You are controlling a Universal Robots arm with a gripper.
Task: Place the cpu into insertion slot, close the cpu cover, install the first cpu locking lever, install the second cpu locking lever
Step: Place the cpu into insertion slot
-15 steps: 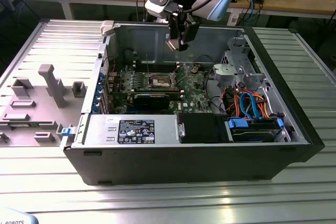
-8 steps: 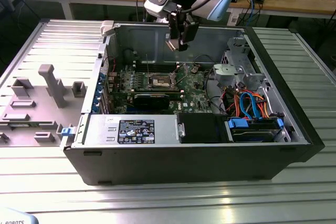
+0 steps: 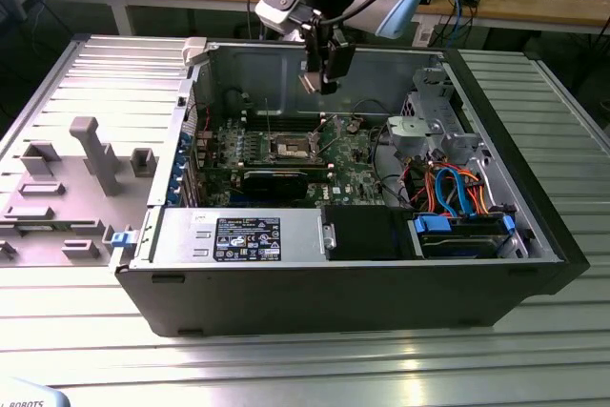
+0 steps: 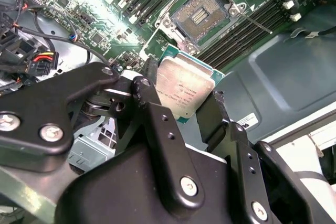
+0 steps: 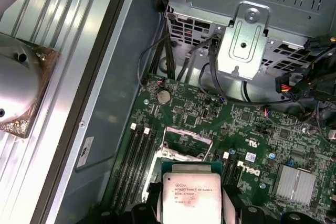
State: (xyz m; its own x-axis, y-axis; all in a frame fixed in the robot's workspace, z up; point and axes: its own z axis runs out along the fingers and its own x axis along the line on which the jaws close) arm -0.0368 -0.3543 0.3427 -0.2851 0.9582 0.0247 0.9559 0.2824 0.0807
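My gripper (image 4: pixel 184 92) is shut on the cpu (image 4: pixel 185 88), a flat square chip with a silver-grey top, held by its edges between two black fingers (image 4: pixel 152 77). In the first wrist view the cpu (image 5: pixel 190 196) hangs above the green motherboard, in front of the insertion slot (image 5: pixel 185 145). In the second wrist view the insertion slot (image 4: pixel 202 15) lies bare, a dark centre inside a silver rim. The exterior view has the gripper (image 3: pixel 320 83) high inside the open computer case, well above the insertion slot (image 3: pixel 294 148). A thin lever (image 4: pixel 257 22) sticks out beside the slot. The cpu cover (image 5: pixel 186 134) looks lifted open.
Memory slots (image 5: pixel 137 161) flank the socket. A silver drive cage (image 5: pixel 247 35) with black cables stands to the exterior view's right, with orange and blue cables (image 3: pixel 453 193) near it. A long black card (image 3: pixel 276 180) lies in front of the socket. A grey fixture plate (image 3: pixel 76 178) sits left of the case.
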